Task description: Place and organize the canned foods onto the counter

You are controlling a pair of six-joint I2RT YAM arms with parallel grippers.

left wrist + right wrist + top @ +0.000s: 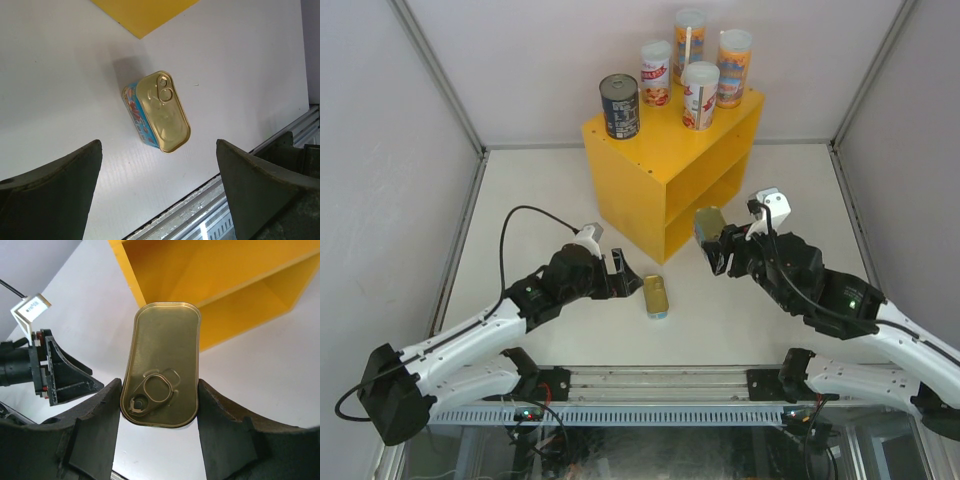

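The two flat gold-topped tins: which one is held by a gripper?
The tin clamped in the right gripper, near the yellow counter. The other tin lies free on the white table, before the open left gripper.

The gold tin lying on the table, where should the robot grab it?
Grab the gold tin across its two long sides, from above. It lies flat, lid up, and is narrow that way, so the open left gripper would likely fit.

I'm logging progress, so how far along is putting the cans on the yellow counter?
Done: four tall cans and the dark round tin stand on top of the counter. In hand: the right tool grips one flat gold-topped tin near the counter's open front. Left: the second flat tin lies on the table before the open left tool.
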